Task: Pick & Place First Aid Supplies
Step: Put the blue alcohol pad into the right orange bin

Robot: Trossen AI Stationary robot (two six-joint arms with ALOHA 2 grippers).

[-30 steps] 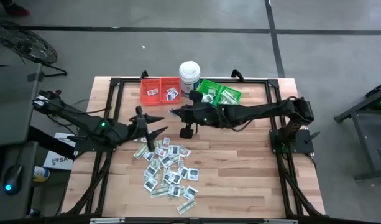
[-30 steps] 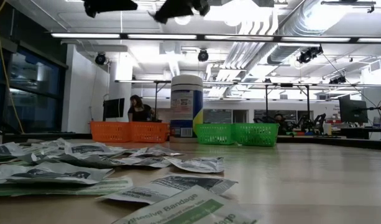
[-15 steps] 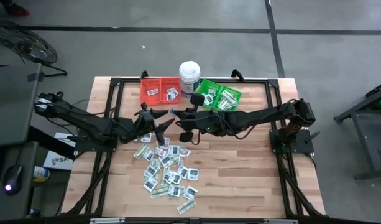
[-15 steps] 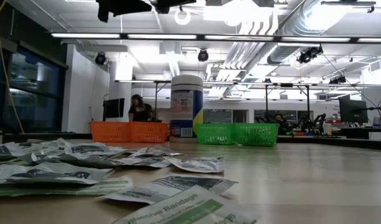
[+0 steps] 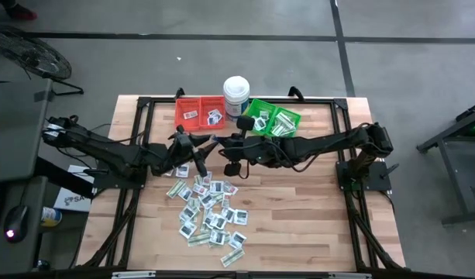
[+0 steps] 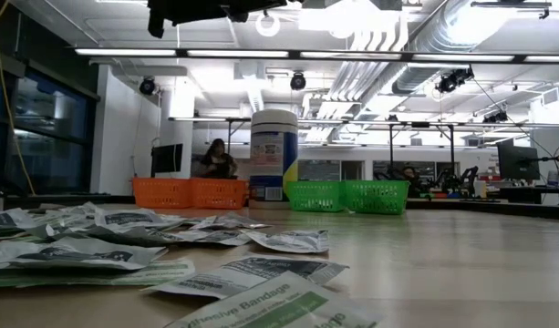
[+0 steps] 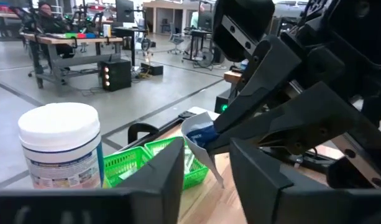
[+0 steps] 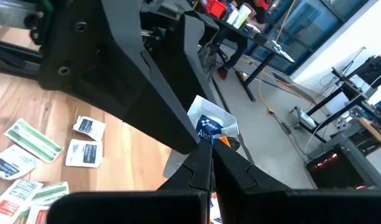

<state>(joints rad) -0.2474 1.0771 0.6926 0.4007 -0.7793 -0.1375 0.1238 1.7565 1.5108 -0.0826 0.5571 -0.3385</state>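
Observation:
Above the table, in front of the red bin (image 5: 200,112), my two grippers meet tip to tip. My right gripper (image 8: 211,165) comes from the table's right and is shut on a small white packet with blue print (image 8: 210,121). My left gripper (image 7: 206,180) comes from the left, open. Its two fingers stand on either side of that packet (image 7: 199,132). The other first aid supplies (image 5: 210,209) lie flat in a loose heap on the wood in the middle of the table. My right gripper pinches the white packet's near edge (image 8: 209,144) between its two fingers, which come about level from the table's right. The packet sticks out past the fingertips, lifted clear of the table. My left gripper's fingers (image 7: 265,177) flank the packet; I cannot tell whether they touch it.
A white round tub (image 5: 236,94) stands at the far edge between the red bin and the green bin (image 5: 272,118); both bins hold a few packets. In the low view the heap (image 6: 124,232) fills the near left, and a person sits in the room behind.
My left gripper has gone from over the heap's far left corner toward the far edge and the right gripper. Its fingers, spread wide before, have drawn closer together on either side of the held packet.

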